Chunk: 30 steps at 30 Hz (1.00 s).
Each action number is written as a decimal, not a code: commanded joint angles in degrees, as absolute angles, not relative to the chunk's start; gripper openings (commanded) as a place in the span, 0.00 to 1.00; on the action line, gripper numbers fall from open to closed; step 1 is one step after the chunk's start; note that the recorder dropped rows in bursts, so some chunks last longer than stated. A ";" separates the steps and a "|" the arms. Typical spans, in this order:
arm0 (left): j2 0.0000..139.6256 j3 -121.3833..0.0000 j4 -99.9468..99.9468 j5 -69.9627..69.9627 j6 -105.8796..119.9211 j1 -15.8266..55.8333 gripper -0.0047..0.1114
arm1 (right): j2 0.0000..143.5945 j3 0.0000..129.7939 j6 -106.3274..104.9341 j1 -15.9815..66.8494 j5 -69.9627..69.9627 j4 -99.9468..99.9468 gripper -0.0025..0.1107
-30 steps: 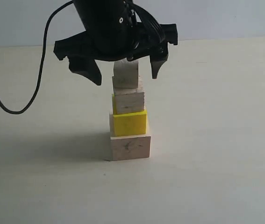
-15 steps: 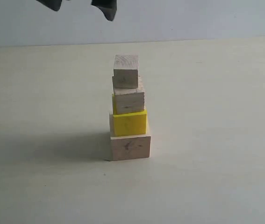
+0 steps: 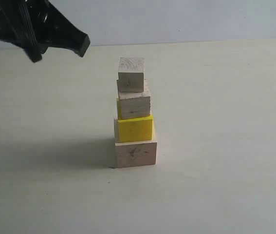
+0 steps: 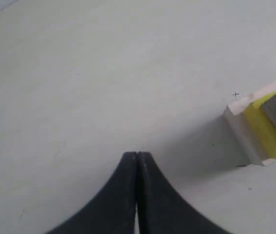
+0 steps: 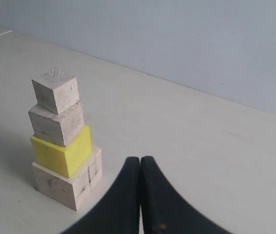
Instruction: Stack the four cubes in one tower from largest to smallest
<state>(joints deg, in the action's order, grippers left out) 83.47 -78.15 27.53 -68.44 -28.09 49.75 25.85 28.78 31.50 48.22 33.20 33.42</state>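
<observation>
Your tower (image 3: 135,114) stands four high on the bench (image 3: 225,170), largest at bottom; your left pincer (image 4: 137,156) and right pincer (image 5: 140,160) are both pinched closed, empty.

The large cube (image 3: 136,153) was bare pale wood, matt, with faint dark flecks and scuffs on its front face. The yellow cube (image 3: 135,128) wore an even coat of bright paint, smooth, with only a soft sheen. The medium-small cube (image 3: 135,105) and the tiny cube (image 3: 131,75) were unfinished wood too, rougher-looking, the tiny one showing curved end grain on top. The table (image 3: 225,146) was a smooth, matt cream surface, and the wall (image 3: 201,19) a flat, dull pale blue. The left gripper (image 4: 137,156) and the right gripper (image 5: 140,160) looked like smooth, matt black plastic
</observation>
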 commanded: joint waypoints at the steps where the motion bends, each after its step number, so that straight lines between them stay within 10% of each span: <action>1: 79.21 -73.36 28.49 -63.27 -28.77 49.73 0.04 | 25.45 27.31 31.53 48.19 30.91 33.65 0.02; 30: 21.67 -36.36 11.82 -39.32 -8.85 49.73 0.04 | 48.51 28.92 27.16 48.19 24.25 26.62 0.02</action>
